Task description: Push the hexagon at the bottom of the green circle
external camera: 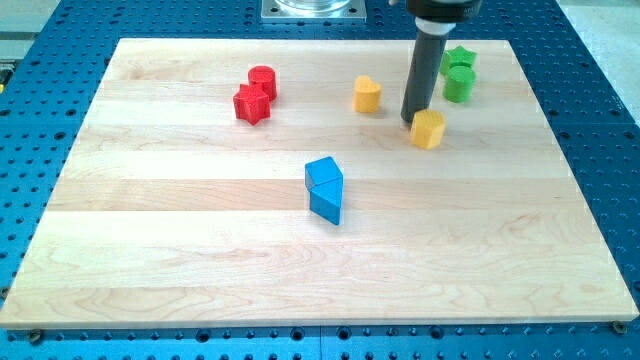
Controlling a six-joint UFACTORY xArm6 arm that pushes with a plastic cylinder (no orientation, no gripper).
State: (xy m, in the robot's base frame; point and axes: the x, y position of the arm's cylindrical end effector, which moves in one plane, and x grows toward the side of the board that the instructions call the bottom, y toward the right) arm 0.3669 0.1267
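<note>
The yellow hexagon [428, 129] lies on the wooden board toward the view's upper right. The green circle [458, 84] is a short cylinder above and to the right of it, with a green star [460, 58] just behind it. My tip [411, 119] stands at the hexagon's upper left edge, touching or nearly touching it. The rod rises from there to the view's top. The hexagon sits below and left of the green circle, with a clear gap between them.
A yellow heart-like block [367, 94] lies left of the rod. A red cylinder [262, 81] and red star [252, 104] sit at the upper left. Two blue blocks [325, 188] touch each other near the board's middle. The board [150, 250] rests on a blue perforated table.
</note>
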